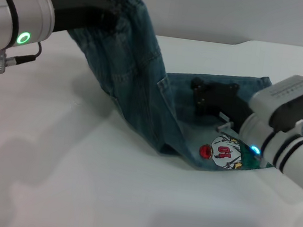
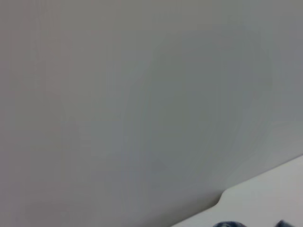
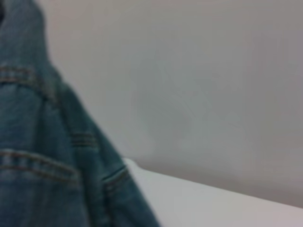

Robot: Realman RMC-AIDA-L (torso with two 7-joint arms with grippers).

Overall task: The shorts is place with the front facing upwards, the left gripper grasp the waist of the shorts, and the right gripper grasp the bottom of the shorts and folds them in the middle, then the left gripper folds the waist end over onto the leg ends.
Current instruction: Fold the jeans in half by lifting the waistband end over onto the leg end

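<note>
Left gripper [image 1: 110,10] clamps waist of the shorts [image 1: 123,2] aloft, far left, for folding; right gripper [image 1: 206,95] moves over leg ends [image 1: 224,153], grip unclear.

Blue-green faded denim shorts [image 1: 138,84], orange-brown double stitching, red, white and green cartoon print [image 1: 225,153] marked with a red number. Black left gripper [image 1: 106,11] on silver-grey arm, green ring. Black right gripper [image 1: 201,94] on white, black-banded arm, blue light. White table [image 1: 76,182].
</note>
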